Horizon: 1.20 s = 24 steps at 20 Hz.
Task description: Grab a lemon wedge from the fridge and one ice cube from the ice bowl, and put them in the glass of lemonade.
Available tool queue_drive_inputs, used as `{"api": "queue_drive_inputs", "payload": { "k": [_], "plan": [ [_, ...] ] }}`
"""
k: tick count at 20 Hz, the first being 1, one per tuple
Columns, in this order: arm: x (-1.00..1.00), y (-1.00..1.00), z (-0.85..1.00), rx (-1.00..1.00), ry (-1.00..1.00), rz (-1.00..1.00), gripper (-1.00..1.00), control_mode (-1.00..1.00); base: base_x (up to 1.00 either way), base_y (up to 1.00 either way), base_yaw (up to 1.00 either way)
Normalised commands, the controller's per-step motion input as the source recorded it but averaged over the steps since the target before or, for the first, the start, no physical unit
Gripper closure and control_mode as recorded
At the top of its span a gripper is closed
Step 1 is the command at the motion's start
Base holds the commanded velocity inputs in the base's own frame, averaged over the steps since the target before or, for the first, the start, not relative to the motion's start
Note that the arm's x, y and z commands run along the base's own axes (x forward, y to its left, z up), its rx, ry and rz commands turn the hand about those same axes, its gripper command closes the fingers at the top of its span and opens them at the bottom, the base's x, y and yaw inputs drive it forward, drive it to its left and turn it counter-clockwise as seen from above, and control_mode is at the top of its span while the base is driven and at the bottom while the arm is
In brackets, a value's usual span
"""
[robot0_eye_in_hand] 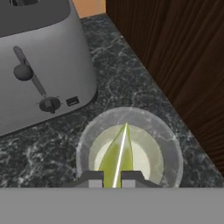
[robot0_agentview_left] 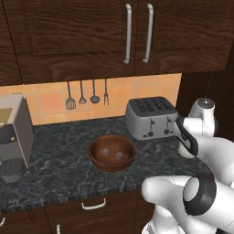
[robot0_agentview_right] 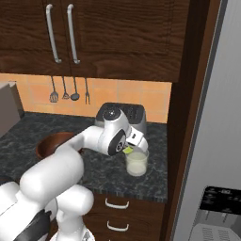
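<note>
Lemon wedge, pinched in our tool, hangs over the glass of lemonade, toaster at ten o'clock; we judge a centred, low release best.

On the counter: ice bowl left of toaster, coffee machine far left. Glass of lemonade before the toaster, lemon wedge directly above it. Fridge at far right.
</note>
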Motion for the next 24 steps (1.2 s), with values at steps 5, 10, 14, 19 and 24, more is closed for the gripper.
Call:
{"api": "queue_drive_inputs", "payload": {
  "k": [5,10,14,19,24],
  "plan": [
    [0.30,-0.03,-0.02,0.00,0.02,0.00,1.00,-1.00,0.00,0.00,0.00],
    [0.20,-0.08,-0.04,0.00,0.00,0.00,1.00,-1.00,0.00,0.00,0.00],
    [0.01,-0.09,-0.20,0.00,0.00,0.00,1.00,-1.00,0.00,0.00,0.00],
    [0.00,-0.03,-0.33,-0.01,0.00,0.00,1.00,-1.00,0.00,0.00,0.00],
    [0.00,-0.03,-0.16,0.00,0.00,0.00,1.00,-1.00,0.00,0.00,0.00]
  ]
}}
